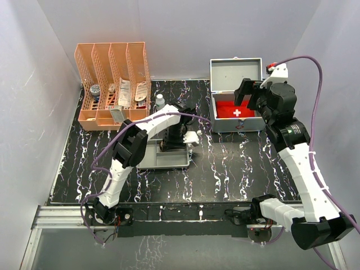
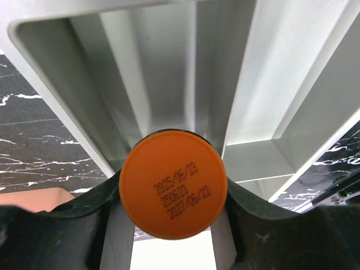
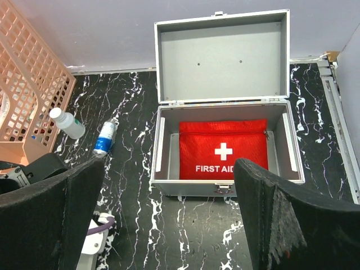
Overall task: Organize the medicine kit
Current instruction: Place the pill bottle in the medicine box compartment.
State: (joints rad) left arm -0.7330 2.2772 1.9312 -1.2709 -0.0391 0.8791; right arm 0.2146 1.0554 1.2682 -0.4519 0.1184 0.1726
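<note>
The medicine kit sits at the back right of the table, lid raised, with a red first-aid pouch inside. The right gripper hangs before it, spread wide. The left gripper clamps an orange date-stamped disc (whatever it belongs to is hidden) over the grey tray.

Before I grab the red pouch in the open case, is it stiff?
Probably not: the red pouch looks like zippered fabric, so it may sag from a pinched edge. Pushed, it would likely bunch against the medicine kit walls.
</note>
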